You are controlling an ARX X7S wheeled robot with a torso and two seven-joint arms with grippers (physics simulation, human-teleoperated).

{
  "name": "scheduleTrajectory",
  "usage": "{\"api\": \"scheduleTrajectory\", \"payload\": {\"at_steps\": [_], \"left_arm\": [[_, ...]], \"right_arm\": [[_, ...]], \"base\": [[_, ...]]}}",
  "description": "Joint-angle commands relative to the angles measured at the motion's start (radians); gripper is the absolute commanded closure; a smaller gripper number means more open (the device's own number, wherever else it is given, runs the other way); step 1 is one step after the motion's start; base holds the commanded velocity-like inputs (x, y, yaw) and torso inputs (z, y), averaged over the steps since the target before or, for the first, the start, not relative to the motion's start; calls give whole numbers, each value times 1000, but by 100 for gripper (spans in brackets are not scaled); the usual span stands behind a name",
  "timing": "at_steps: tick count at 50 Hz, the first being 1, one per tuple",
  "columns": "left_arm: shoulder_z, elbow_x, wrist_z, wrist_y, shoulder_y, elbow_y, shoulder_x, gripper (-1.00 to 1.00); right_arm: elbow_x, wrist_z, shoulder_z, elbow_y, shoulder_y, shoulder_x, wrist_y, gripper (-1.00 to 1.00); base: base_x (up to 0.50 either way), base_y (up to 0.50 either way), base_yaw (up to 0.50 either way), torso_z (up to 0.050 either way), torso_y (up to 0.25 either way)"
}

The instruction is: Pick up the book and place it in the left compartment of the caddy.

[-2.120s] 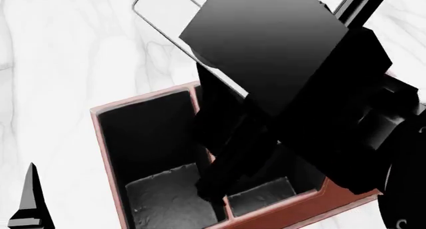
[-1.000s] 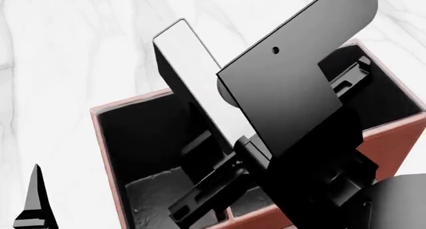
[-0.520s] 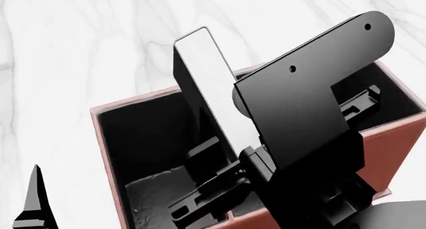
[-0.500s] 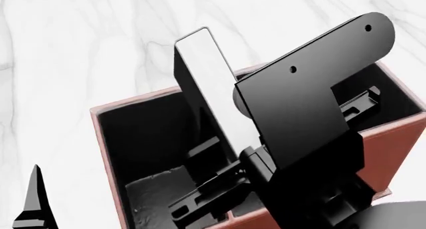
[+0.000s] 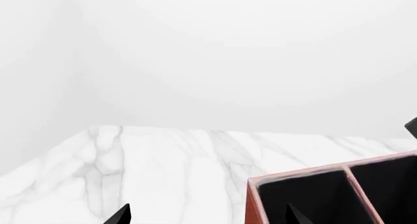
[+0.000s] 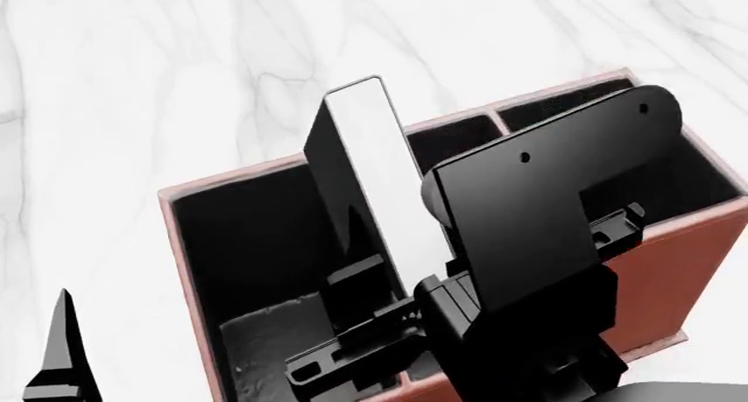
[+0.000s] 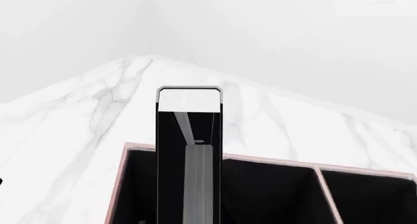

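The book (image 6: 377,170) stands tilted, white page edge up, still above the caddy's (image 6: 187,271) left compartment (image 6: 251,244), next to the divider. My right gripper (image 6: 404,301) is shut on the book low down, its black plate (image 6: 532,214) over the right bays. In the right wrist view the book (image 7: 189,136) shows edge-on above the caddy rim (image 7: 134,148). My left gripper (image 5: 208,220) is open and empty beside the caddy's corner (image 5: 257,197); one fingertip (image 6: 59,354) shows in the head view.
The caddy stands on a white marble table (image 6: 117,87). Right of the divider, the bays split by a cross-wall (image 6: 497,117) are partly covered by my right arm. A plain white wall (image 5: 228,53) lies beyond the table.
My right gripper has come down with the book, from high above the caddy to lower over its left bay. The book stands steeper now. The left gripper has stayed still.
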Motion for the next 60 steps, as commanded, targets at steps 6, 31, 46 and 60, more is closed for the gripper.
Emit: {"api": "scheduleTrajectory", "payload": {"at_steps": [6,31,46,60], "left_arm": [[-6,16,62,66,-3,-31,11,-100],[-9,2,49,58,-7,-21,3,-100],[-14,-8,45,61,-8,-21,-2,-100],[-13,-7,44,71,-4,-26,-6,-100]], "right_arm": [[-123,-63,32,-12,-84,-49,-32,100],[-290,-131,5,88,-153,-100,-70,100],[-233,-91,-55,195,-75,-147,13,100],[-183,-57,-69,217,-50,-158,34,100]], "base": [[0,0,0,2,2],[0,0,0,0,1],[0,0,0,1,1],[0,0,0,0,1]]}}
